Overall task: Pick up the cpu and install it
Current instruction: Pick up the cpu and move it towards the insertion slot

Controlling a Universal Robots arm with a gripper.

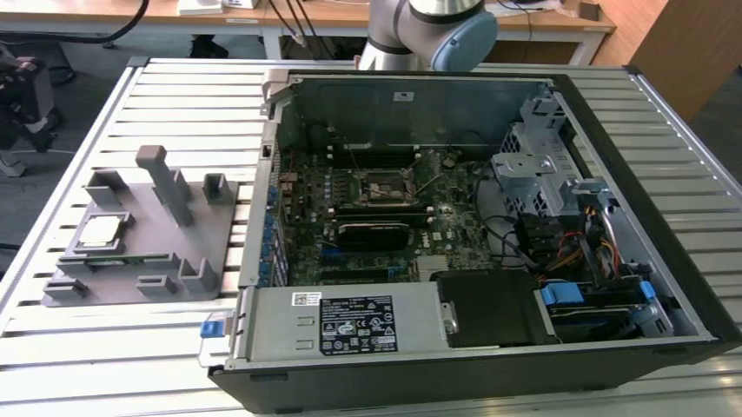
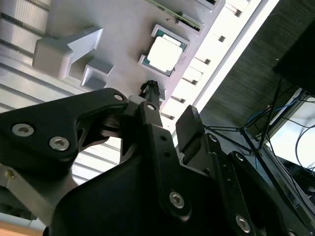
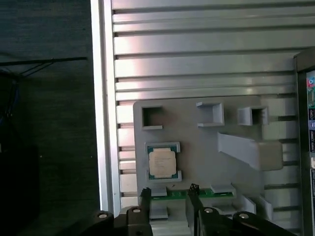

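A: Entry, the exterior view's left: cpu [image 1: 99, 230], lying flat in recess of grey fixture plate [image 1: 145, 248] on table [image 1: 174, 95]. Tool [image 3: 169, 194]?
B: Hanging released, empty, near cpu. Needing centring, squaring to edges, avoiding upright posts [image 1: 156, 165]. Rightward: open computer case [image 1: 464, 382], sitting well apart.

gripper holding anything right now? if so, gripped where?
Nothing is held. The gripper is open, with nothing between its fingers. The cpu lies flat in its pocket on the grey fixture plate, apart from the fingers.
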